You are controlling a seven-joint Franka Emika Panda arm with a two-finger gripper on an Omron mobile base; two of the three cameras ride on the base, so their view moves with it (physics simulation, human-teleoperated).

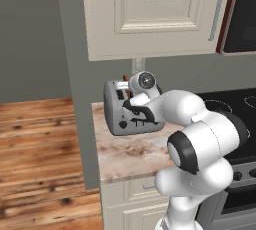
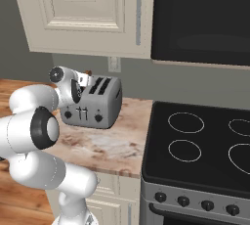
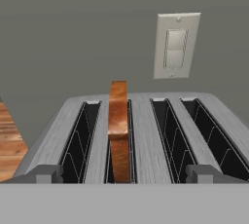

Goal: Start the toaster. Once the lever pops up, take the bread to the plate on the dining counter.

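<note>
The grey-silver toaster (image 3: 146, 135) stands on a narrow marbled countertop (image 1: 132, 154). The bread (image 3: 118, 121), a brown slice seen edge-on, stands upright in the second slot from the left, rising well above the top. My gripper (image 3: 124, 174) hovers just over the front edge of the toaster, open wide, with one fingertip (image 3: 46, 173) far to each side of the slice and touching nothing. From the base, the toaster (image 1: 117, 111) (image 2: 100, 102) sits behind my hand (image 1: 140, 105) (image 2: 78, 86). The plate and the dining counter are out of view.
A black cooktop (image 2: 195, 141) lies right of the toaster, with oven knobs on its front. Cream upper cabinets (image 1: 150, 14) and a dark microwave (image 2: 200, 18) hang overhead. A wall switch (image 3: 176, 46) sits behind the toaster. Wooden floor (image 1: 35, 149) lies to the left.
</note>
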